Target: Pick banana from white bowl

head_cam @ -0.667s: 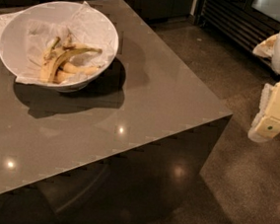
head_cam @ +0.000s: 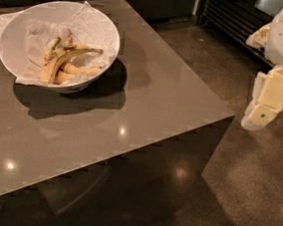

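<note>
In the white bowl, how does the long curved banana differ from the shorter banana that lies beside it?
The long banana bends strongly; the shorter banana lies nearly straight beside it. The long banana looks darker, the shorter banana paler. Both rest on paper in the white bowl. The gripper hangs far to the right, over the floor, touching neither.

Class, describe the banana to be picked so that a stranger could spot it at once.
At the far left of the grey table stands the white bowl, lined with crumpled paper; the pincer hangs beyond the table's right edge. The banana is the longest, arching over its shorter, paler neighbours.
</note>
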### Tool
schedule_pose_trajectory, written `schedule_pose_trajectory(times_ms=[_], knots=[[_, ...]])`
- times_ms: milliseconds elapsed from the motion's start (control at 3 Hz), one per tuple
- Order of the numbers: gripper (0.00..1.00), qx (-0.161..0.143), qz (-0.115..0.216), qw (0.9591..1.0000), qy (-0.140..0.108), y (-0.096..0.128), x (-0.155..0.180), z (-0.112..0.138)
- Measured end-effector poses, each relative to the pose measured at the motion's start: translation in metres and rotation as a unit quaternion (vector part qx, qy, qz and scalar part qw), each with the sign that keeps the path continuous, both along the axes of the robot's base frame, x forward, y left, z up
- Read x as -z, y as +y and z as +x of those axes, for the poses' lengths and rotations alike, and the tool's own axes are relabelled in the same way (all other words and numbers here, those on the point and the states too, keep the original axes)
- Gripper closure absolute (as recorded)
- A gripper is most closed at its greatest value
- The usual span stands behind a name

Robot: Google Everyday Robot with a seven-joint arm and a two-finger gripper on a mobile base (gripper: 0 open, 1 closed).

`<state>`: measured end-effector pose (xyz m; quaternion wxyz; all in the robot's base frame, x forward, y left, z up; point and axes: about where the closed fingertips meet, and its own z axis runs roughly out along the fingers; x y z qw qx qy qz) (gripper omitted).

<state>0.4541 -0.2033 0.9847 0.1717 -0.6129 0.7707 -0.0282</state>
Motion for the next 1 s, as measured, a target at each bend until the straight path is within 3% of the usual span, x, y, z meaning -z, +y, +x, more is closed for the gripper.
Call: schedule_pose_trajectory(times_ms=[667, 1000], knots=[[0.0, -0.059, 0.0, 0.9983, -0.002, 0.045, -0.009, 0.047], [0.0, -0.059, 0.0, 0.9983, -0.002, 0.045, -0.009, 0.047]])
